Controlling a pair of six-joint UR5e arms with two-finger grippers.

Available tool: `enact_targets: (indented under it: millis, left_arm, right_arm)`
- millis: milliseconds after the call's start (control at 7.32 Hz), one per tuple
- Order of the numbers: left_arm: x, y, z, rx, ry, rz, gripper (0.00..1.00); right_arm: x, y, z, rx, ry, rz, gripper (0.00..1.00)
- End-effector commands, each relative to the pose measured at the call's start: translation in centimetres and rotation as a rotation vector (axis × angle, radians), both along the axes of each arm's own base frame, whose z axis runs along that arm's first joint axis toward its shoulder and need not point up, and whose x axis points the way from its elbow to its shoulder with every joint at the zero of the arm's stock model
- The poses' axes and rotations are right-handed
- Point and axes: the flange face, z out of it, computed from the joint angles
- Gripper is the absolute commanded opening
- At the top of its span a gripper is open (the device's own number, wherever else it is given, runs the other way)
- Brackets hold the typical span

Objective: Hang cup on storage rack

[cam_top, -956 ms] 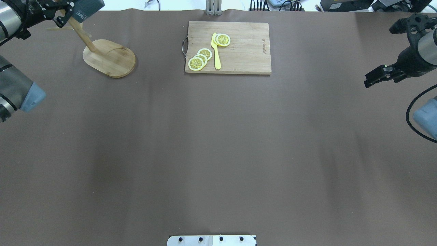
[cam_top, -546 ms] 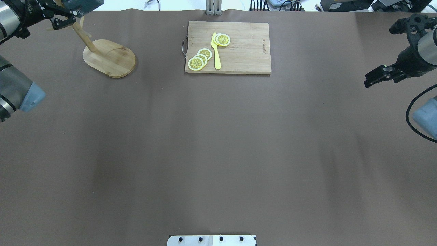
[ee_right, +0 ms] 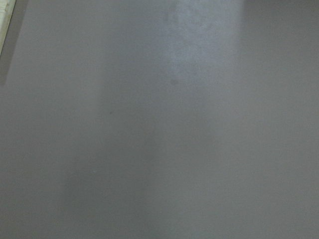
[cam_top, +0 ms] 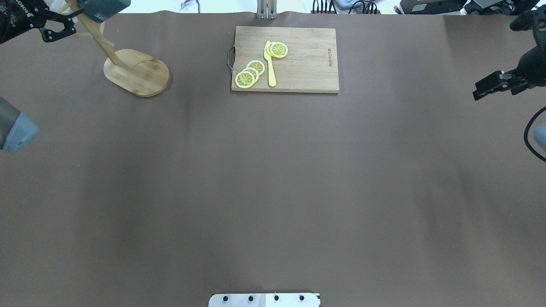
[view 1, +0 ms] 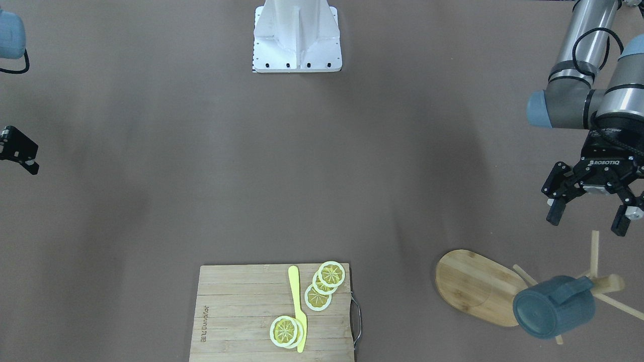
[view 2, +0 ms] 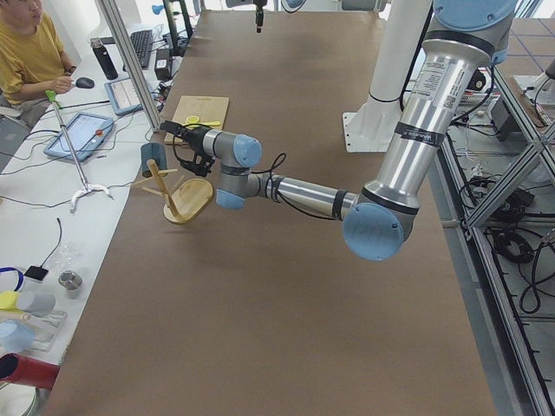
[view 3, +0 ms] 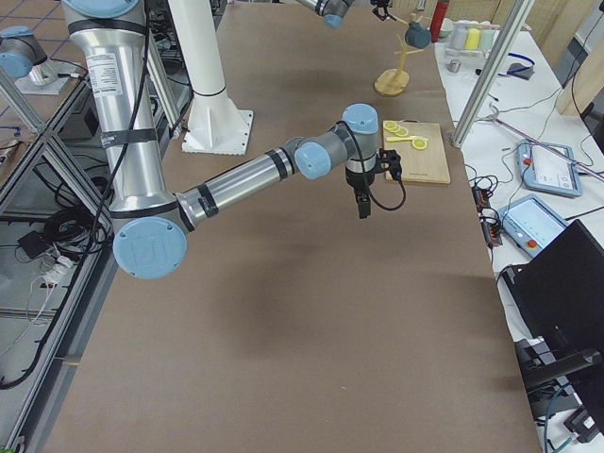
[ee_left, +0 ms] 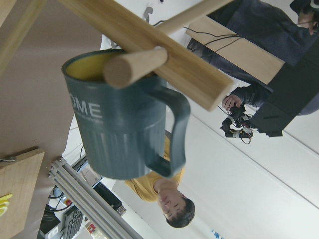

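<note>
black left tool (view 1: 586, 223) wide apart, off cup (view 1: 551, 306)

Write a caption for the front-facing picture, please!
Job done: the cup hangs on the storage rack, open left gripper hovering nearby.

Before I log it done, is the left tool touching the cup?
Apart. The front-facing view shows a plain gap between the open left tool and the cup.

Soft, even light from above. The bench (cam_top: 273, 192) carries broad pale bands of sheen and faint, fuzzy shadows. The overhead view's far strip is blown out white. The right wrist view is flat, with one pale glare patch; the left shows the cup (ee_left: 124, 129) sharp against bright white.
</note>
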Motion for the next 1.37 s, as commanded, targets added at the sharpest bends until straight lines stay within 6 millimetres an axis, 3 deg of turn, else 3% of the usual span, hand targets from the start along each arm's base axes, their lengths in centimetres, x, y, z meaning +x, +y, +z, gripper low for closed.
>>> enact_targets:
  millis: [0, 137, 273, 546, 683, 820, 1093, 1229]
  left_arm:
    - [-1.9, 2.6, 4.5, 0.089, -0.28, -0.037, 0.98]
    - [-3.9, 3.3, 6.4, 0.093, -0.348, -0.034, 0.98]
    - [-6.6, 4.4, 8.4, 0.178, -0.524, -0.013, 0.98]
    - [-10.1, 6.6, 12.3, 0.318, -0.875, -0.005, 0.98]
    - [-11.3, 7.9, 14.6, 0.372, -1.047, 0.012, 0.98]
    - [-12.9, 7.5, 15.6, 0.414, -1.24, 0.038, 0.98]
    - [-16.2, 10.8, 21.3, 0.592, -1.694, 0.184, 0.98]
    - [-17.0, 10.9, 22.1, 0.624, -1.732, 0.265, 0.98]
  right_arm:
    - [1.3, 0.2, 1.2, -0.016, 0.007, 0.008, 1.0]
    - [2.0, 0.3, 1.7, -0.025, 0.01, 0.02, 1.0]
    - [3.7, 0.2, 2.1, -0.033, 0.009, 0.049, 1.0]
    - [6.7, 0.3, 3.4, -0.034, 0.023, 0.079, 1.0]
    - [9.1, -0.3, 5.2, -0.037, 0.038, 0.09, 1.0]
    - [11.8, -0.9, 8.3, -0.035, 0.05, 0.062, 1.0]
    - [17.1, -0.6, 13.8, -0.032, 0.021, 0.01, 1.0]
    - [18.8, 0.1, 16.4, -0.029, 0.03, -0.017, 1.0]
